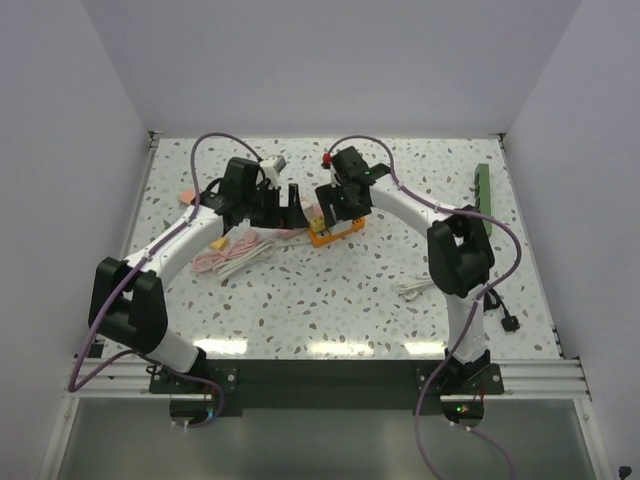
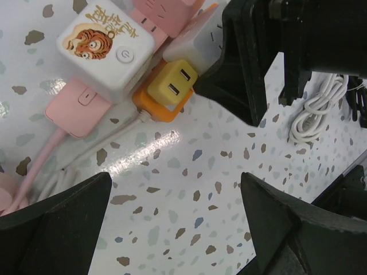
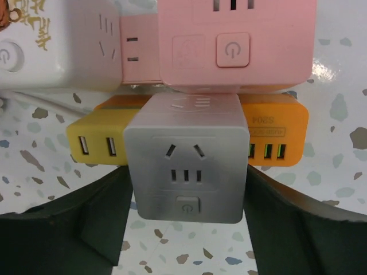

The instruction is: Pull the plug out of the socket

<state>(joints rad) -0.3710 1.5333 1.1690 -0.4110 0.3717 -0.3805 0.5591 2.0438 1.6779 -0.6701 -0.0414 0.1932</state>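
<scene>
Speckled table open frontward; right hand closing around frosted cube (left hand agape).

The white, speckled tabletop carries a cluster of socket cubes, a pale grey cube among them. Pink and white cords lie to its left. A coiled white cable lies to its right, and a green strip by the right edge.

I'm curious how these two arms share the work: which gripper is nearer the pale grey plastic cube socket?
Right. The right gripper straddles the pale grey plastic cube socket, with a finger at each side. The left gripper hangs open, apart from it.
</scene>
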